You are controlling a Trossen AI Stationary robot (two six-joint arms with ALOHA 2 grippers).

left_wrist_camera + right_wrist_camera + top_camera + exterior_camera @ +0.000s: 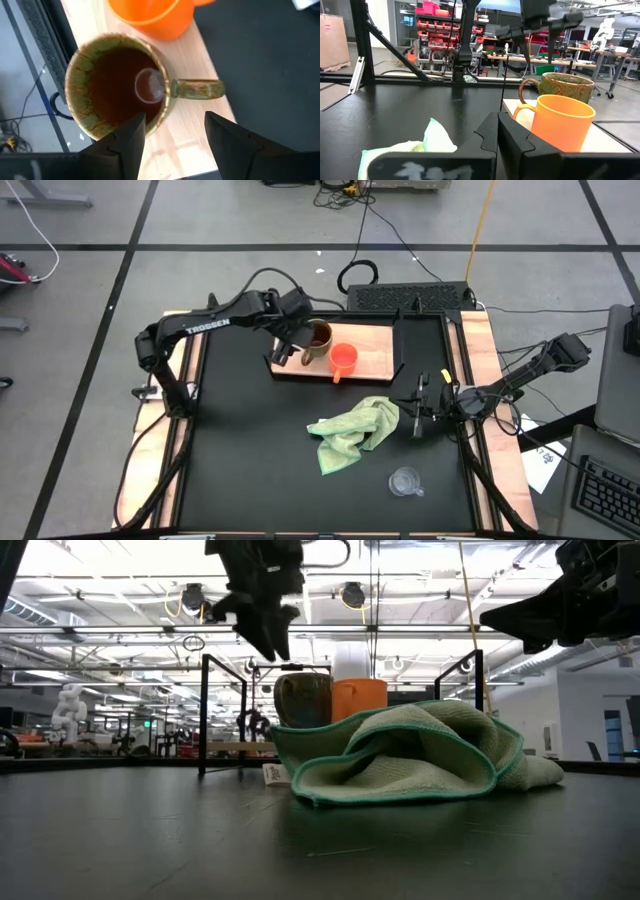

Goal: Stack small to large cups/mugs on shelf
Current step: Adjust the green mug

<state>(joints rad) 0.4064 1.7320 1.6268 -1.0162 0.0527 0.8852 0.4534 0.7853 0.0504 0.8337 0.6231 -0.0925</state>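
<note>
1. The left gripper [288,350] hangs over the left part of the shelf [370,363], just above the brown mug [318,340]. Its jaws stand apart and hold nothing; in the left wrist view the mug's rim lies between the two dark fingers [125,145].
2. The brown mug stands upright on the shelf, its handle pointing toward the table's front edge.
3. The orange cup [343,359] stands upright on the shelf, just beside the mug on its right. From the right wrist view its handle [521,111] points left.
4. A light green cloth [352,432] lies crumpled on the black table [240,460], in front of the shelf and near the middle.
5. The clear glass cup [404,481] sits on the table near the front right, well apart from the shelf and beyond the cloth.
6. The right gripper [418,418] waits low at the right side of the table, just right of the cloth, jaws together and empty.
</note>
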